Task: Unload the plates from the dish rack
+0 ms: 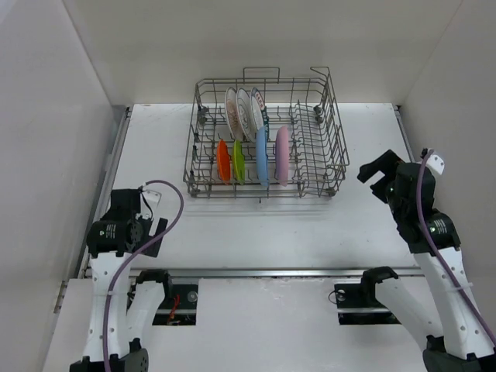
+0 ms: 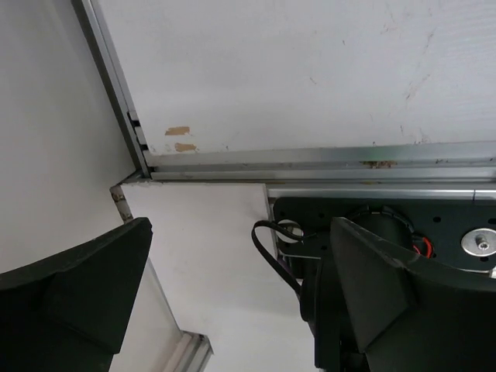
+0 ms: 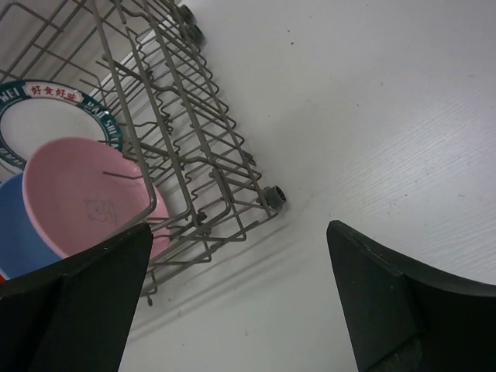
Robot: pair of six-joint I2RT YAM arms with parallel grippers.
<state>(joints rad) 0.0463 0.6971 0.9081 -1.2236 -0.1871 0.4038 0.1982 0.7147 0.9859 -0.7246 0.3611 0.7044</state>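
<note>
The grey wire dish rack [image 1: 325,132] stands at the table's middle back. Upright in it are an orange plate [image 1: 223,160], a green plate [image 1: 239,162], a light blue plate [image 1: 263,158] and a pink plate [image 1: 282,154] in front, with three white patterned plates [image 1: 243,111] behind. My right gripper [image 1: 375,172] is open and empty, right of the rack. The right wrist view shows the rack's corner [image 3: 194,147], the pink plate [image 3: 81,194], the blue plate [image 3: 19,232] and a teal-rim plate [image 3: 54,116]. My left gripper [image 1: 147,209] is open and empty, at the near left.
White walls enclose the table on the left, back and right. A metal rail [image 1: 256,272] runs along the table's near edge, also in the left wrist view [image 2: 310,159]. The left arm's base and cable [image 2: 387,256] sit under the left gripper.
</note>
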